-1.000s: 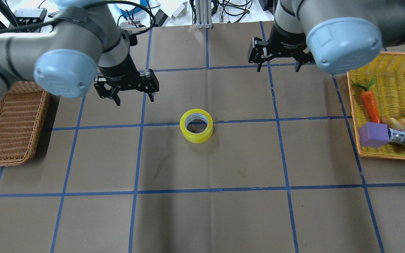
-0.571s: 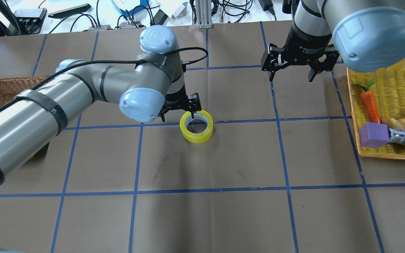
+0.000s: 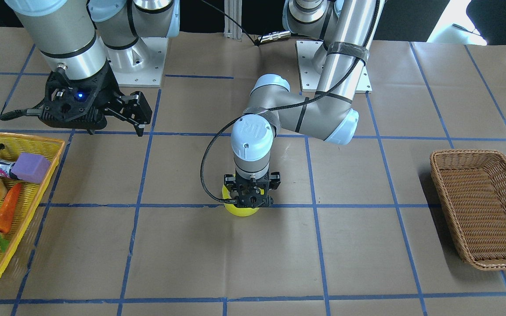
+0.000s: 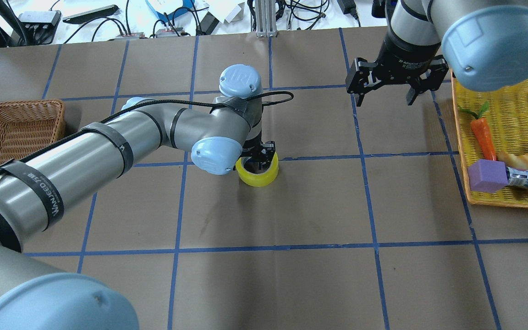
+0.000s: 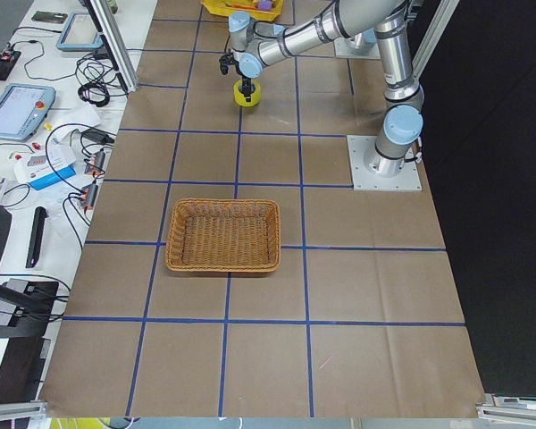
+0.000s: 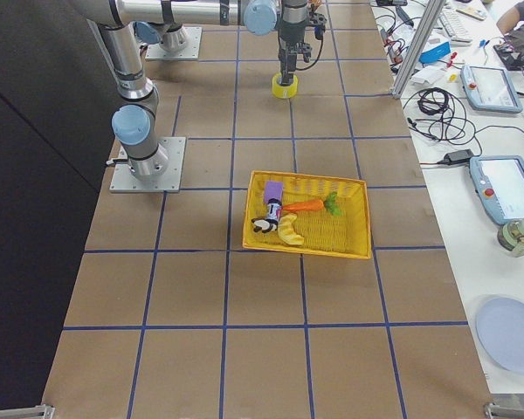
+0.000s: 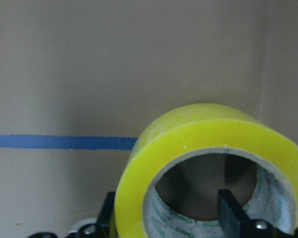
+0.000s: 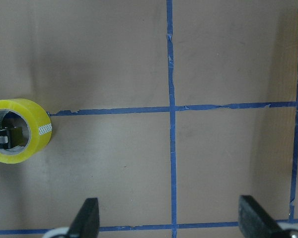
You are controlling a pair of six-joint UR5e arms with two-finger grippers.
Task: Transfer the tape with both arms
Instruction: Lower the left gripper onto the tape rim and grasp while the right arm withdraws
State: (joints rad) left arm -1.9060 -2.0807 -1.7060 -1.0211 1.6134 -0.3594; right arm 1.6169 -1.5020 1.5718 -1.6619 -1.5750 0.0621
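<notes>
The tape (image 4: 260,178) lies flat near the middle of the table (image 4: 291,284), on a blue grid line (image 4: 319,157). The left gripper (image 4: 258,158) stands over it with its jaws apart, one finger (image 7: 232,214) inside the core and the other outside the wall. In the overhead view, the right gripper (image 4: 385,98) hangs spread wide at 2 o'clock. The yellow basket (image 4: 527,91) sits at 3 and the wicker basket (image 4: 12,128) at 9.

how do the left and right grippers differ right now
The left gripper is down at the tape, one finger inside its core and one outside; the right gripper hangs above the table, away from the tape. The left gripper's jaws are still mostly open, not yet pressed on the wall; the right gripper's are spread wide. Both are black, open and point down.
</notes>
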